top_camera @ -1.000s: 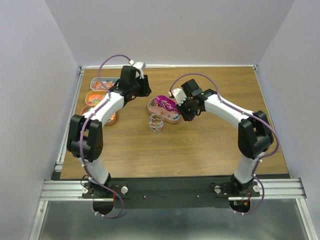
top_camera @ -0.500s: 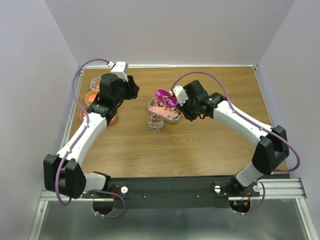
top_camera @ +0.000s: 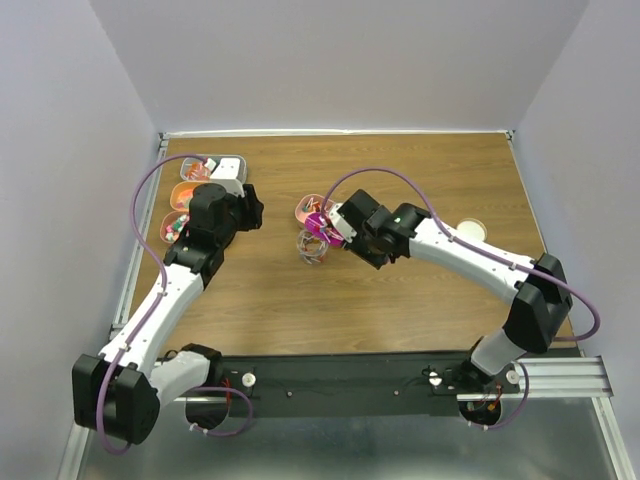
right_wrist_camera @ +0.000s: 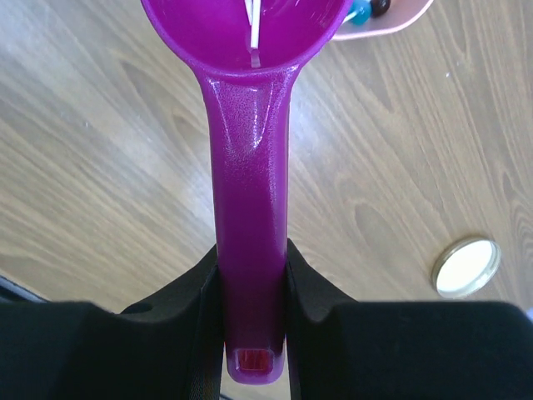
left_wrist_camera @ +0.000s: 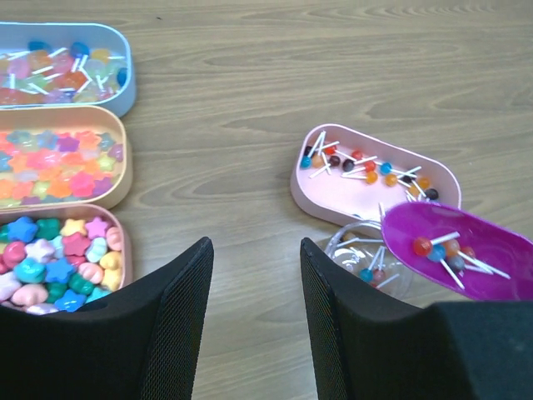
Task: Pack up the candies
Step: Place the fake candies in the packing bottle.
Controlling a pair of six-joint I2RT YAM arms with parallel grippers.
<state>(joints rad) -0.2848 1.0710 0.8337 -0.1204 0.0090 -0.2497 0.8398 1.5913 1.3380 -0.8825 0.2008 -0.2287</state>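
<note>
My right gripper (top_camera: 342, 226) is shut on the handle of the magenta scoop (right_wrist_camera: 248, 200). The scoop bowl (left_wrist_camera: 466, 246) holds a few small ball lollipops (left_wrist_camera: 435, 247) and hangs over the clear jar (left_wrist_camera: 371, 268), which has a few lollipops inside. The pink tray (left_wrist_camera: 333, 190) behind the jar holds several more lollipops (left_wrist_camera: 366, 167). My left gripper (left_wrist_camera: 256, 247) is open and empty above bare wood, left of the jar. It also shows in the top view (top_camera: 247, 210).
Three trays of candies stand at the left: a blue one (left_wrist_camera: 125, 87), an orange one with stars (left_wrist_camera: 122, 175), a salmon one with mixed shapes (left_wrist_camera: 125, 250). A round cream lid (top_camera: 470, 228) lies at the right. It also shows in the right wrist view (right_wrist_camera: 466, 267).
My right gripper has carried the scoop from over the pink tray toward the near left, above the jar. My left arm has drawn back toward the near side and left.
</note>
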